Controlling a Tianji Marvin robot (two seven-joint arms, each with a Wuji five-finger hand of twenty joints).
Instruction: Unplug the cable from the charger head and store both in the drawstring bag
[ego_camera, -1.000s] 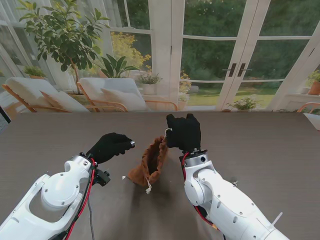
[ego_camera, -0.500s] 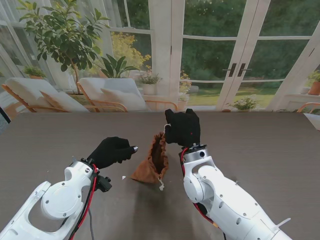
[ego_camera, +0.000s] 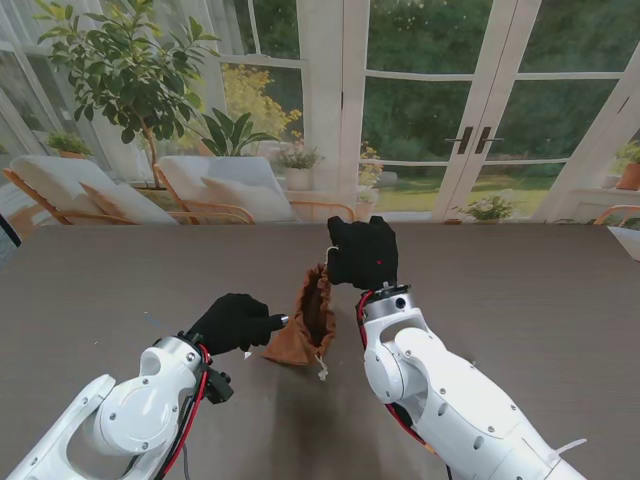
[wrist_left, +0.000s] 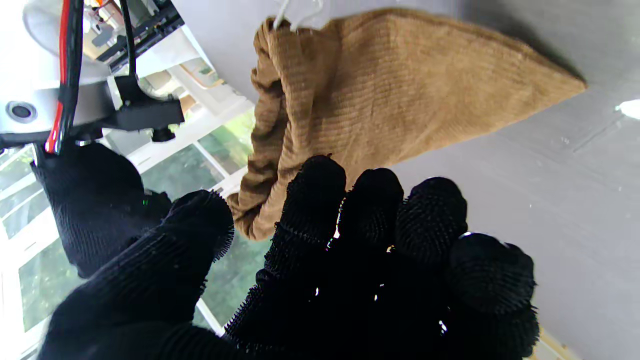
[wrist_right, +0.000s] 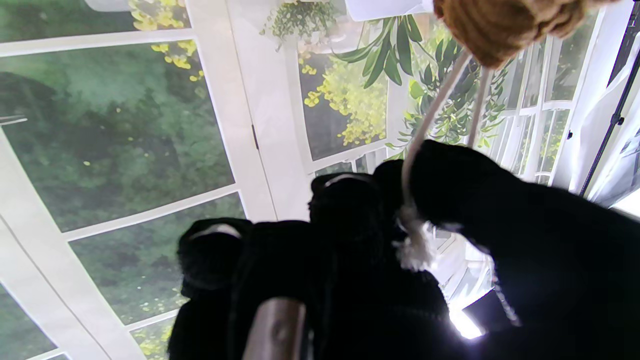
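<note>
A brown knitted drawstring bag (ego_camera: 305, 325) sits near the middle of the dark surface (ego_camera: 520, 290), its lower end resting on the surface and its mouth end lifted up on the side farther from me. The right hand (ego_camera: 364, 253), in a black glove, is closed on the bag's white cord (wrist_right: 417, 150); the right wrist view shows the cord running from the gathered brown mouth down between the thumb and the curled fingers, ending in a frayed knot at the grip. A second white cord end (ego_camera: 322, 371) hangs loose at the near side of the bag.

The mouth of the bag is open toward the stand camera, but the inside is dark, so what the bag holds cannot be told.

The left hand (ego_camera: 237, 321), also gloved in black, is just to the left of the bag, its fingers partly open with a small metallic tip (ego_camera: 283, 320) poking out toward the bag's side, almost touching the fabric. In the left wrist view the fingertips (wrist_left: 320, 185) sit right against the ribbed cloth, and whatever the hand holds is hidden by the glove. I cannot make out the charger head or the cable with certainty in any view.

A tiny white speck (ego_camera: 247, 354) lies on the surface near the left hand.
</note>
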